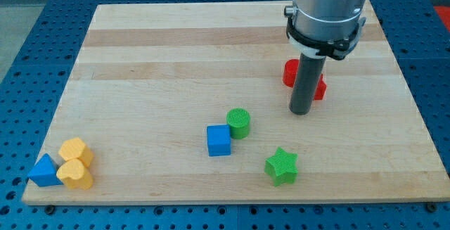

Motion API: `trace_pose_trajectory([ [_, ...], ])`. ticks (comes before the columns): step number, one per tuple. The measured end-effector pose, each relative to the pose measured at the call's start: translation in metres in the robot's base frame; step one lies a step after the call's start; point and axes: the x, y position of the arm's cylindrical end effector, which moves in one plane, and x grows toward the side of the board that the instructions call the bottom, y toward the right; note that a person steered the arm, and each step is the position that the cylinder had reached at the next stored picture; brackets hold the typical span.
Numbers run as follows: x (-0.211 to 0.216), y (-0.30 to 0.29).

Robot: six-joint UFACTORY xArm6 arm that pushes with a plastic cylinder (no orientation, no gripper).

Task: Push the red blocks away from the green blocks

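Note:
My tip stands on the board at the view's right, just in front of two red blocks. One red block shows to the left of the rod, the other to its right; the rod hides only part of them and the left one is plainly a cylinder. A green cylinder stands left of and below my tip, near the board's middle. A green star lies below my tip near the bottom edge.
A blue cube touches the green cylinder's lower left. Two yellow blocks and a blue triangle sit in the bottom left corner. The wooden board lies on a blue perforated table.

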Motion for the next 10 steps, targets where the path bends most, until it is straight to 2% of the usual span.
trace_pose_trajectory([
  [4,-0.006,-0.009],
  [7,-0.048,-0.015],
  [10,-0.067,-0.064],
])
